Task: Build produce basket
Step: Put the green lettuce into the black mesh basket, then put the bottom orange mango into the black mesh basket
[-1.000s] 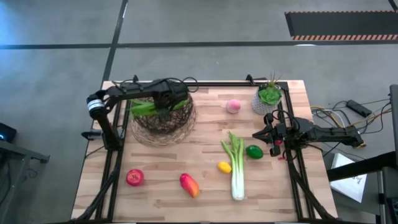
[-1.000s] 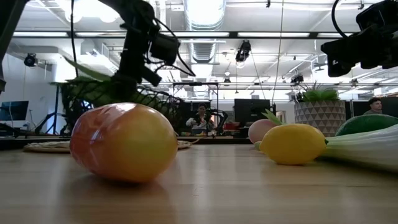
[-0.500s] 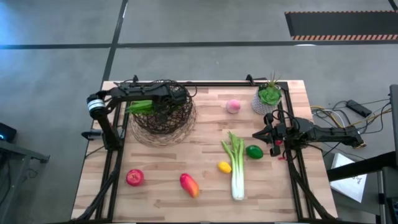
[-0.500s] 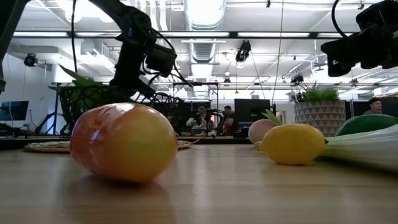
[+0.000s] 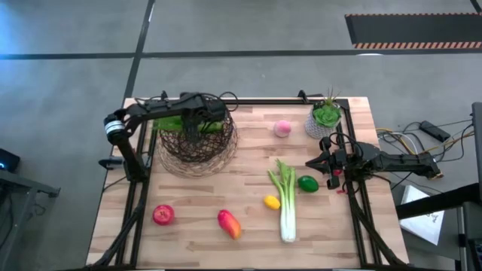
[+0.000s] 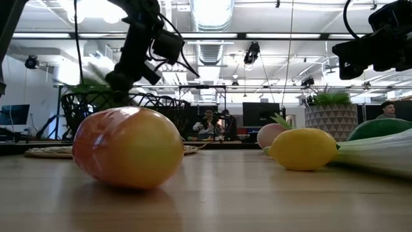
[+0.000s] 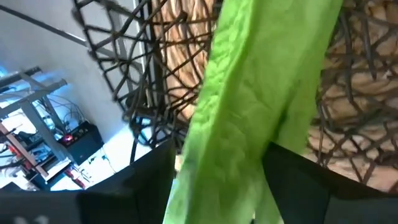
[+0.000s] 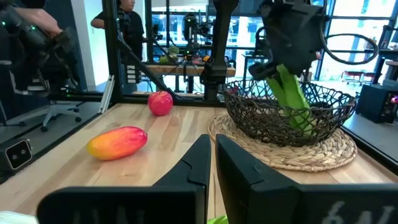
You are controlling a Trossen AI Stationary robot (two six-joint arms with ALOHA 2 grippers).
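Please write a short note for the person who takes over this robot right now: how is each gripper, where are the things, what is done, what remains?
Left gripper: shut on the green pod, over the basket.
Right gripper: shut, empty, waiting near the lime.
Done: nothing released in the basket yet.
Left on the table: tomato, mango, lemon, celery, lime, peach.
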